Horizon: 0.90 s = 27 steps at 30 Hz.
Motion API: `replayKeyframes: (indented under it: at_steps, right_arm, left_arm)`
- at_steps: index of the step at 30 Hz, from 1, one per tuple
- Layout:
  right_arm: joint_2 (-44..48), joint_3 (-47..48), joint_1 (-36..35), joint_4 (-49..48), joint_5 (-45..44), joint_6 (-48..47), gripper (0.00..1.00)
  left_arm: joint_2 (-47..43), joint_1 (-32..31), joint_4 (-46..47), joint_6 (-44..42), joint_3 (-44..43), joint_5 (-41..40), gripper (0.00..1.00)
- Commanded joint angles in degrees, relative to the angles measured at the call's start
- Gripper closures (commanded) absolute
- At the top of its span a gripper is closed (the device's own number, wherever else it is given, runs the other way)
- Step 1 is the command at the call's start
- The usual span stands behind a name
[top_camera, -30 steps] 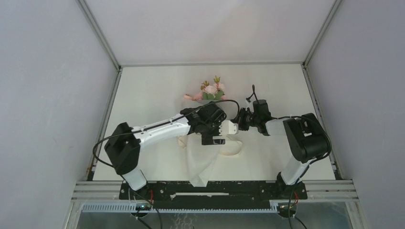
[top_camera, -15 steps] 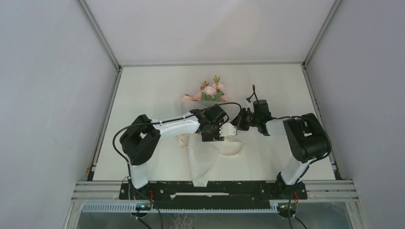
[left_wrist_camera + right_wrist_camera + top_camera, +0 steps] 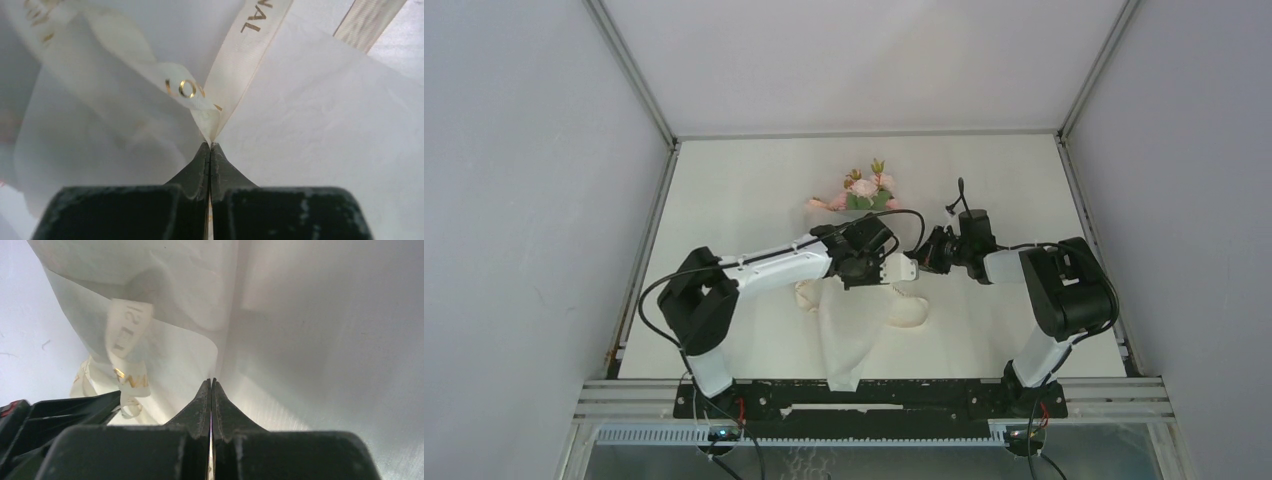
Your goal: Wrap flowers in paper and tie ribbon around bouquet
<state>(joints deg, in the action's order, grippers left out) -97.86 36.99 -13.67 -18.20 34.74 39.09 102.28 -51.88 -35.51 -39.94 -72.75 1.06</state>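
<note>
The bouquet lies mid-table: pink flowers [image 3: 865, 189] at the far end, and the off-white paper [image 3: 849, 340] tapering toward the near edge. The cream ribbon [image 3: 911, 316] loops on the table to the cone's right. My left gripper [image 3: 902, 268] hovers over the cone's middle. In the left wrist view this gripper [image 3: 210, 144] is shut on the ribbon [image 3: 240, 55], and two gold-lettered strands fan out from its tips. My right gripper [image 3: 927, 262] faces it closely. In its own view the right gripper [image 3: 211, 380] is shut, with the off-white paper beyond its tips.
White enclosure walls ring the table [image 3: 724, 200]. The left arm's dark fingers [image 3: 60, 407] show at the lower left of the right wrist view, beside a curl of lettered ribbon [image 3: 125, 335]. The two wrists nearly touch above the bouquet.
My left gripper was open a second ago and has since closed on the ribbon, and its wrist has moved only slightly. The right arm has barely moved.
</note>
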Motion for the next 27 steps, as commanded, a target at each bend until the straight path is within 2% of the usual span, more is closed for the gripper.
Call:
replayKeyframes:
  at_steps: [1, 8, 15, 19, 24, 27]
  right_arm:
    - [1.76, -0.34, 0.38, -0.58, -0.63, -1.30, 1.00]
    - [0.61, -0.34, 0.54, -1.49, -0.12, -1.07, 1.00]
    - [-0.72, -0.36, 1.12, -1.32, -0.46, -1.73, 1.00]
    - [-1.38, -0.01, 1.40, -0.79, -0.46, -2.12, 1.00]
    - [-2.79, 0.71, 1.48, -0.17, -0.20, -2.75, 1.00]
    - [-2.95, 0.71, 1.41, -0.09, -0.32, -2.74, 1.00]
  left_arm:
    - [-6.95, -0.12, -2.69, 1.36, -0.55, -2.10, 1.00]
    - [-17.39, -5.92, -14.87, 1.00, -6.30, -6.74, 1.00]
    - [-19.69, -8.49, -28.65, 7.74, -22.51, -8.01, 1.00]
    - [-21.10, -10.29, -32.71, 9.44, -29.91, -5.86, 1.00]
    - [-22.31, -11.25, -34.74, 10.88, -33.91, -2.34, 1.00]
    - [-22.94, -11.98, -37.70, 11.35, -34.70, -3.66, 1.00]
